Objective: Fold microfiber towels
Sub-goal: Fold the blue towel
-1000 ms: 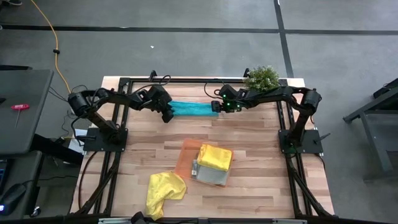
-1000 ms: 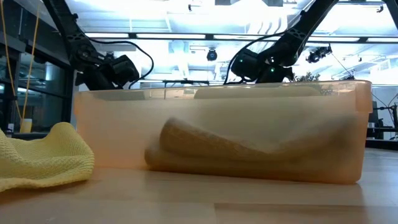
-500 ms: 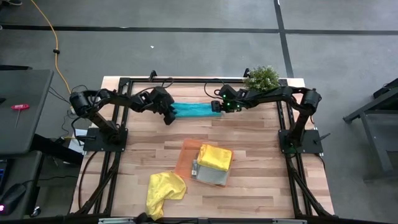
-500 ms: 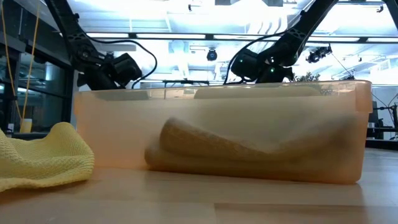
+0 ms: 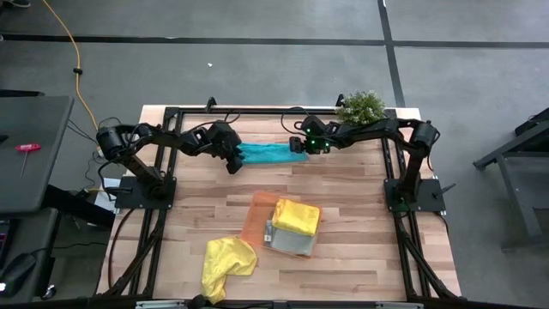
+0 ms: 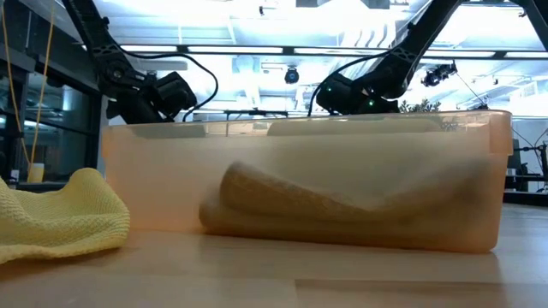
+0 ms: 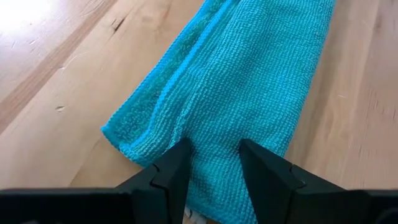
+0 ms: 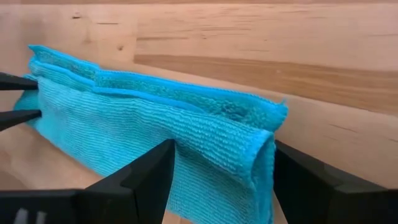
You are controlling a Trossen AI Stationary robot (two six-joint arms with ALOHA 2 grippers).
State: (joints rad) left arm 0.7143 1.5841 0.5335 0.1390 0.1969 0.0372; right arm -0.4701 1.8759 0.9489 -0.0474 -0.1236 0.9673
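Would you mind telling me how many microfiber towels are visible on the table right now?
4: a teal towel between both grippers at the far edge, a yellow towel atop a grey towel on the orange tray, and a loose yellow towel near-left. Others may be hidden.

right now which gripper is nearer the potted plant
Right. The right gripper is at the teal towel's end near the potted plant; the left gripper is at the far end.

Teal towel (image 5: 267, 154): folded into a long strip at the far side of the tabletop (image 5: 352, 270), spanning between both claws.
Left claw (image 5: 234, 160): at the strip's left end.
Right claw (image 5: 298, 146): at the strip's right end.
Orange tray (image 5: 260, 211): mid-tabletop, holding a folded yellow towel (image 5: 297, 215) atop a grey towel (image 5: 287, 243).
Second yellow towel (image 5: 225, 262): crumpled, near edge.
Potted plant (image 5: 360, 107): far right corner.
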